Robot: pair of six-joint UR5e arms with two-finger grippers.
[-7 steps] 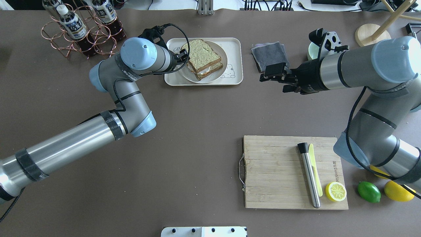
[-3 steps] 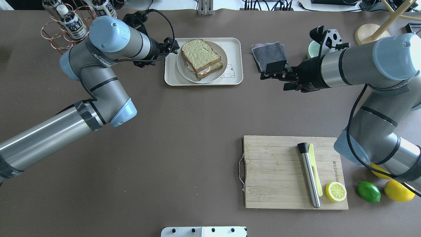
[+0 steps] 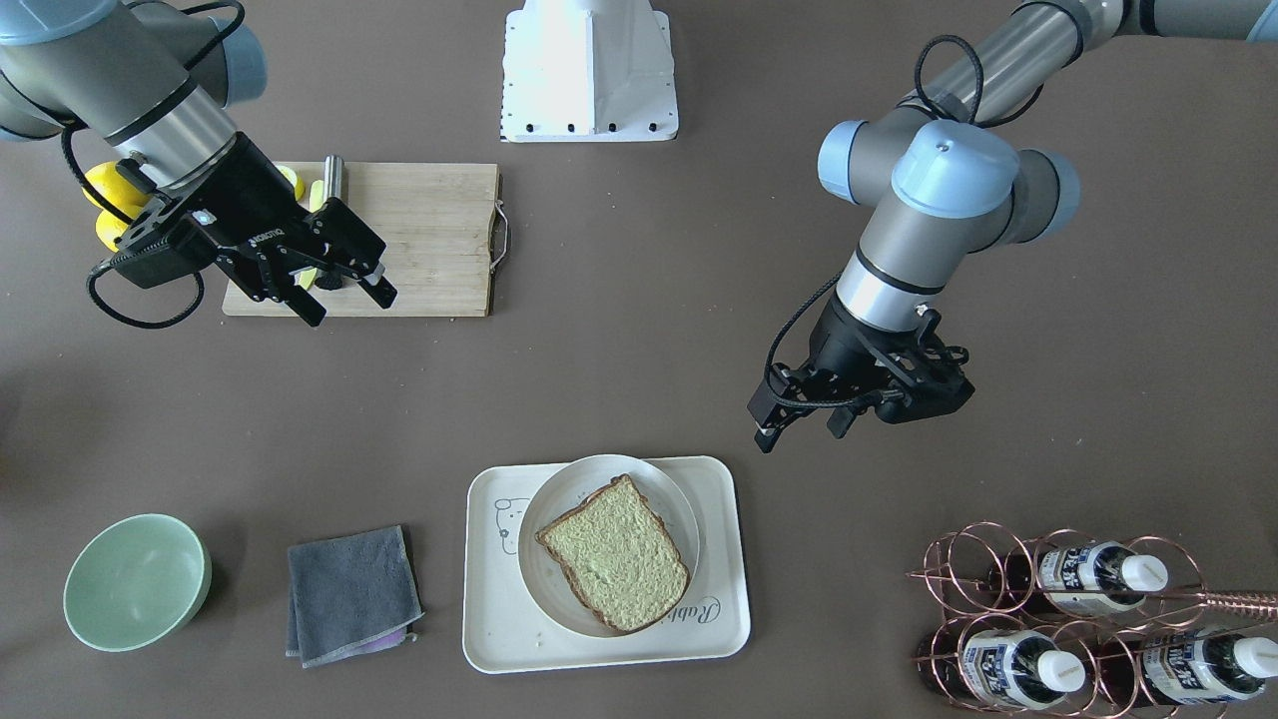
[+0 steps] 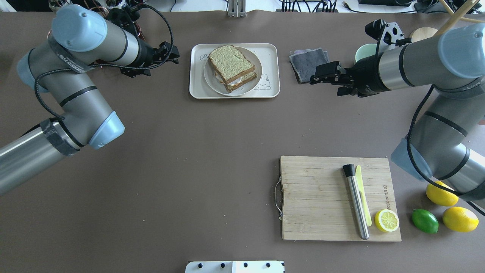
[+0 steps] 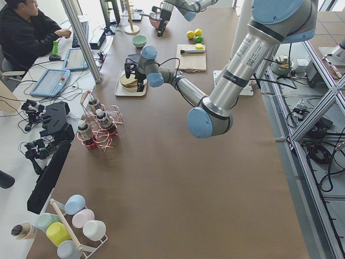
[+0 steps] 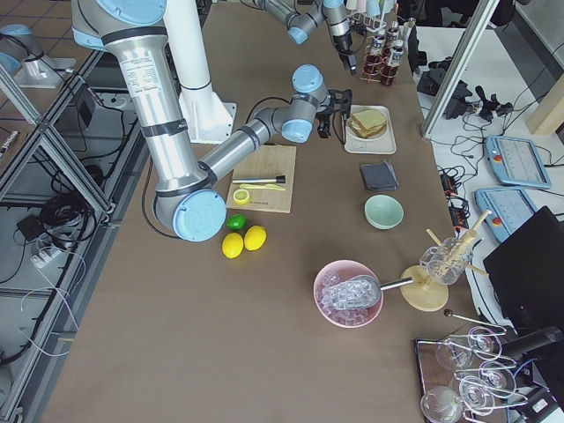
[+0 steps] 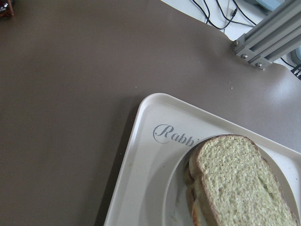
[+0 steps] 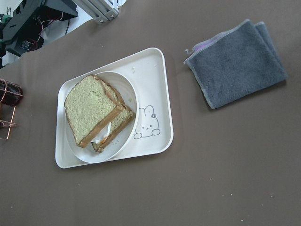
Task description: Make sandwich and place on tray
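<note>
L gripper (image 4: 170, 56) hovers left of the tray (image 4: 272, 53), apart from it. On the front cam its fingers (image 3: 767, 426) stand spread, nothing betw them. You've got the sandwich (image 4: 231, 64) stacked on a round white plate (image 4: 209, 82). The plate sits on the tray, far-centre of the table. Top slice skewed over bottom slice; egg white (image 4: 238, 79) peeks out at the near edge. Grey cloth (image 4: 308, 64) just right of tray. R gripper (image 4: 321, 75) hangs by the cloth's right side, claw wide, empty. Cutting board (image 4: 318, 197) near-right, well apart from tray.
</note>
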